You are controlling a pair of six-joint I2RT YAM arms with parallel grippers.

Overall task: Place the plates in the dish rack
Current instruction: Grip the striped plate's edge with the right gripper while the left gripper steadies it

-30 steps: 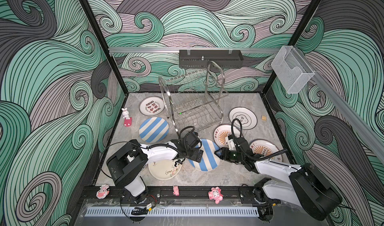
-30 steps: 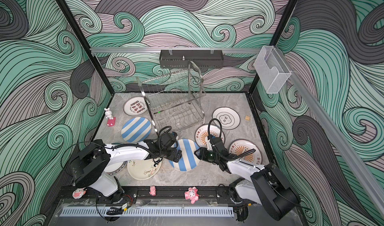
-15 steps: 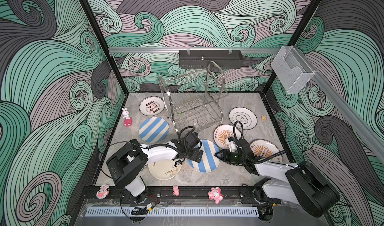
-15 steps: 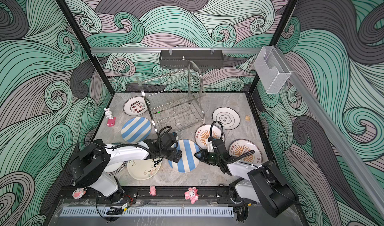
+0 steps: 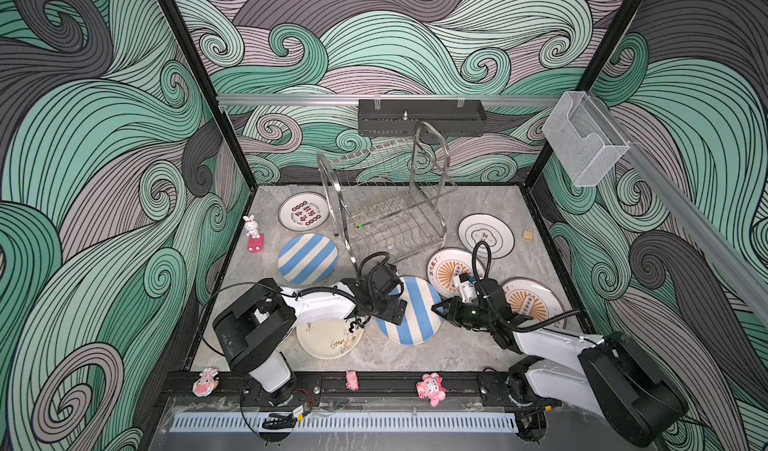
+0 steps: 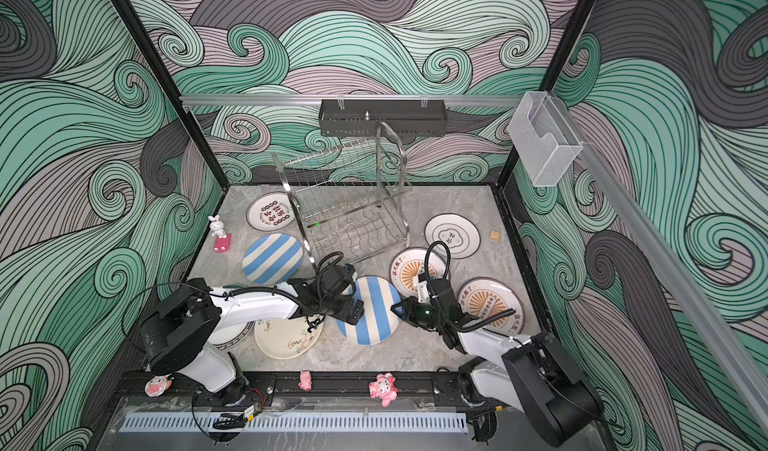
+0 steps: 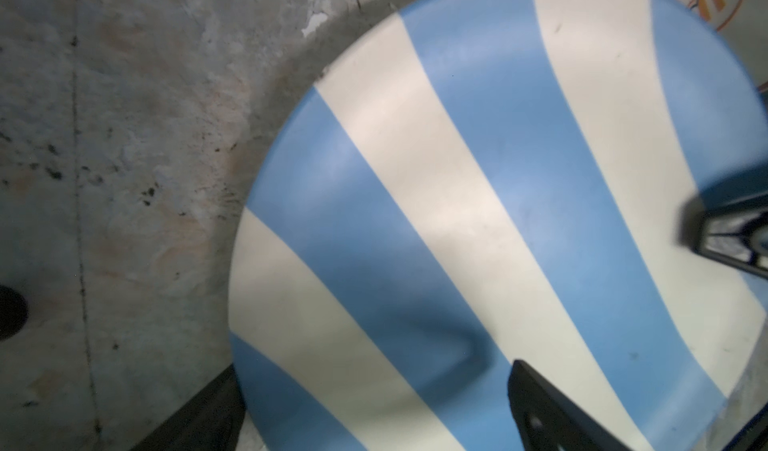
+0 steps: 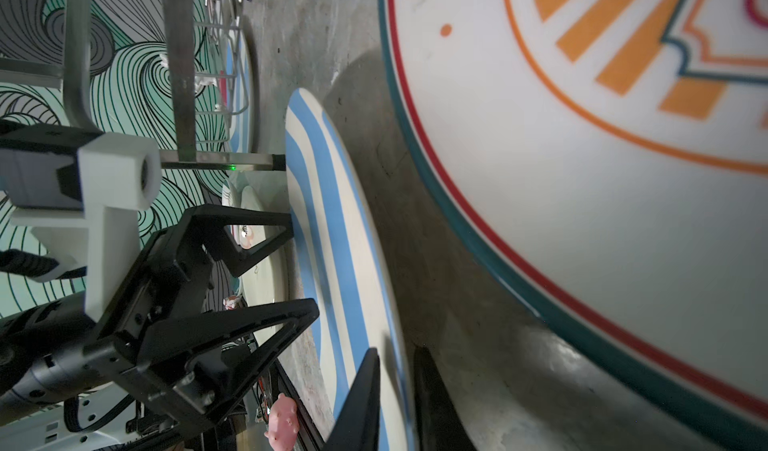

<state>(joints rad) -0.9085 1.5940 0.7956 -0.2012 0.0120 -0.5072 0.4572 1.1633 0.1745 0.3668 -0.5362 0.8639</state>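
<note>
A blue-white striped plate (image 5: 409,312) (image 6: 370,312) (image 7: 457,220) (image 8: 328,220) lies at the front middle of the table, its right rim a little off the surface. My right gripper (image 5: 436,307) (image 6: 395,307) (image 8: 397,351) is shut on that rim, one finger above and one below. My left gripper (image 5: 388,308) (image 6: 353,309) (image 7: 374,372) (image 8: 303,262) stands open, its fingertips against the plate's left edge. The steel dish rack (image 5: 386,212) (image 6: 349,208) stands behind, with no plates in it.
Flat on the table lie a second striped plate (image 5: 307,258), a red-black character plate (image 5: 303,217), a cloud-outline plate (image 5: 486,235), two orange sunburst plates (image 5: 451,270) (image 5: 534,303) and a cream plate (image 5: 330,339). Also here: a rabbit figurine (image 5: 251,228), a wood block (image 5: 528,236), a black shelf (image 5: 419,116).
My right gripper has stayed at the striped plate's right rim and its jaws have closed on it. The left arm has stayed in place.
</note>
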